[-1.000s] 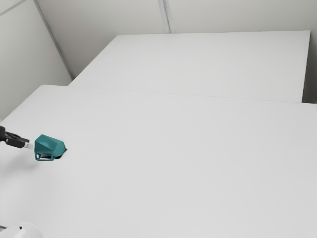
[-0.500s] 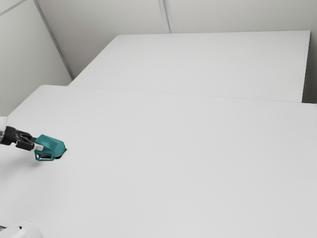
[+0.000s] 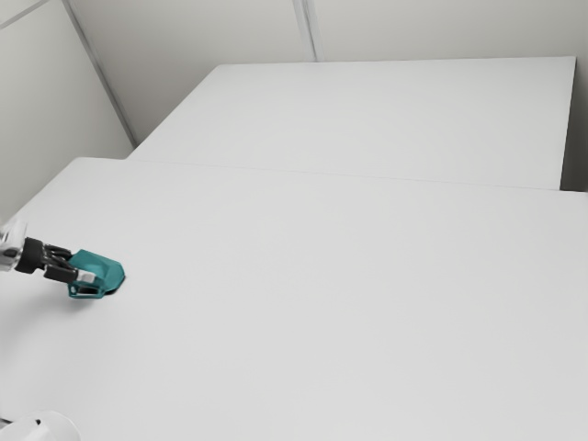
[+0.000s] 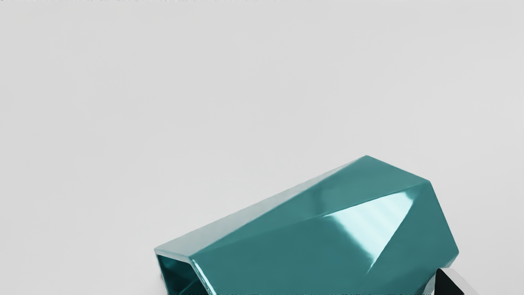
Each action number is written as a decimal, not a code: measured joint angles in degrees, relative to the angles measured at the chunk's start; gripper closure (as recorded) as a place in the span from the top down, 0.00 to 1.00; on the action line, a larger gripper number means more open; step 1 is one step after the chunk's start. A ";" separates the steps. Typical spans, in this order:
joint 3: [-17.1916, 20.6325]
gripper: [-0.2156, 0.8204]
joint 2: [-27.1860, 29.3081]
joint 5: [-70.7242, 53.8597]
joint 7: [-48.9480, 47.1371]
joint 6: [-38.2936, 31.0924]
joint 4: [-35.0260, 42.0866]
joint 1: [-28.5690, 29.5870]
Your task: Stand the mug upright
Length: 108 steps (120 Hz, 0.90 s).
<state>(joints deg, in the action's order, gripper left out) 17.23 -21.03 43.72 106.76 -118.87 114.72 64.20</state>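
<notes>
Bright, even light washes the smooth white table (image 3: 322, 294). In the exterior view a soft grey shadow (image 3: 20, 317) lies toward eight o'clock. Up close, white glare (image 4: 370, 225) catches the glossy, faceted teal mug (image 4: 286, 254).

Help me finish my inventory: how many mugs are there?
1. The teal mug lies on its side on the white table, toward the exterior view's left, at the gripper. Something small behind it could be hidden.
</notes>
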 joint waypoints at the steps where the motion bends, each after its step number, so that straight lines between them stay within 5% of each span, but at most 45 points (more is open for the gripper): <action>1: 0.04 0.67 0.07 0.07 0.03 -0.01 0.06 0.00; 72: 4.25 0.13 4.79 1.84 0.53 -0.81 0.99 -0.03; 108: 4.82 0.04 6.83 1.72 -1.06 -0.80 1.13 -0.08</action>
<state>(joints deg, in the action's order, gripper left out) 22.05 -14.20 45.45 105.69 -119.66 115.85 64.12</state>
